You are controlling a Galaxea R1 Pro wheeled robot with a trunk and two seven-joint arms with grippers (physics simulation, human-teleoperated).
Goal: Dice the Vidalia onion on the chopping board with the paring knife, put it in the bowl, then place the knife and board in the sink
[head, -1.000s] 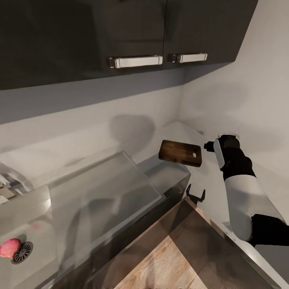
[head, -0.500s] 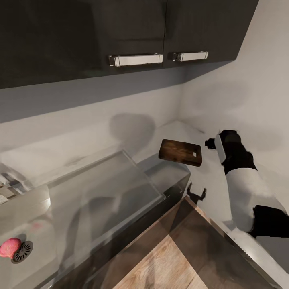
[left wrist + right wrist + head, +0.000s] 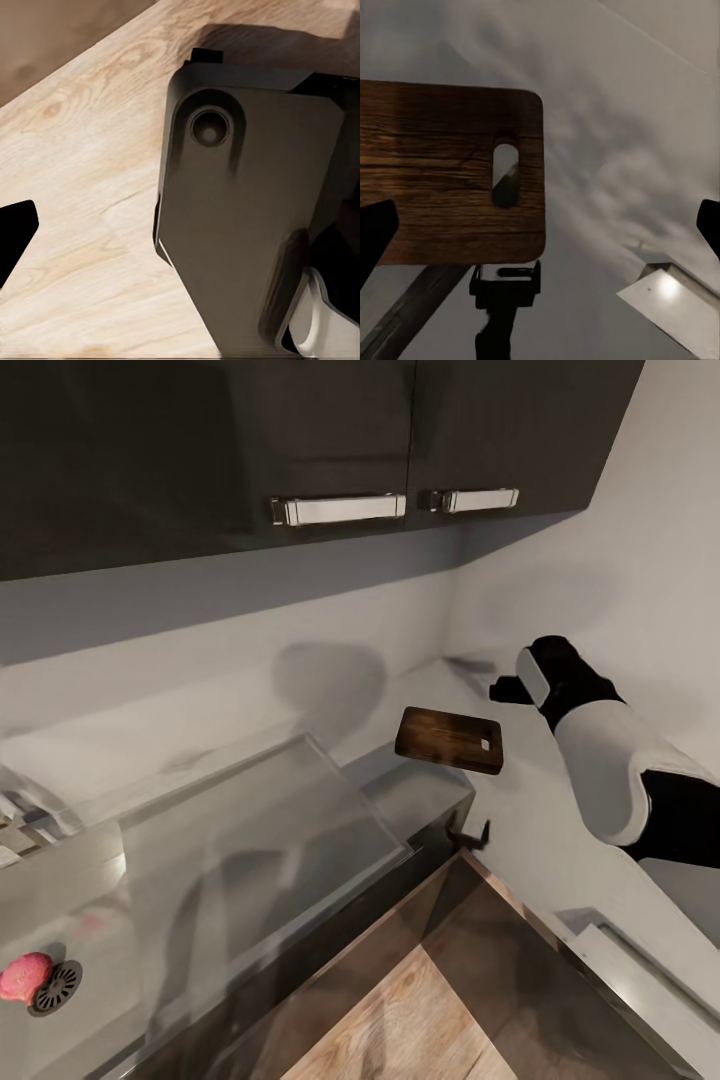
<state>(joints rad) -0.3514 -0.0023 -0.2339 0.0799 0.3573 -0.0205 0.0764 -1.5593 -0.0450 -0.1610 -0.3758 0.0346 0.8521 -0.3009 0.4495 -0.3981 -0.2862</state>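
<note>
1. Head view: the board [image 3: 449, 740] lies flat on the grey tabletop [image 3: 540, 830] near the corner where two walls meet, its slotted end towards my right arm [image 3: 600, 760].
2. My right arm reaches in from the right, above the tabletop and just beside the board's slotted end. Its jaws are turned away here, so I cannot tell their state from this view.
3. The onion [image 3: 24, 976] sits in the steel sink [image 3: 90, 920] far to the left, touching the round drain [image 3: 56, 988], well apart from the board.
4. Dark wall cabinets [image 3: 300, 440] with two pale bar handles hang above. Pale wood floor [image 3: 400, 1020] shows below the tabletop's edge.
5. A small dark bracket-like part [image 3: 470, 834] shows at the tabletop's front edge below the board. I cannot tell what it is.
6. Left wrist view: one dark fingertip [image 3: 15, 236] of my left jaws shows at the edge, over pale wood floor [image 3: 82, 187]. A large dark body part [image 3: 240, 217] of mine is close by. I cannot tell whether these jaws are open or closed.
7. Right wrist view: my right jaws [image 3: 540, 225] are spread wide, a dark fingertip [image 3: 375, 232] at each edge, gripping nothing.
8. Between the fingertips lies the board [image 3: 450, 172], its slot [image 3: 505, 174] in view, on the grey tabletop [image 3: 607, 150].
</note>
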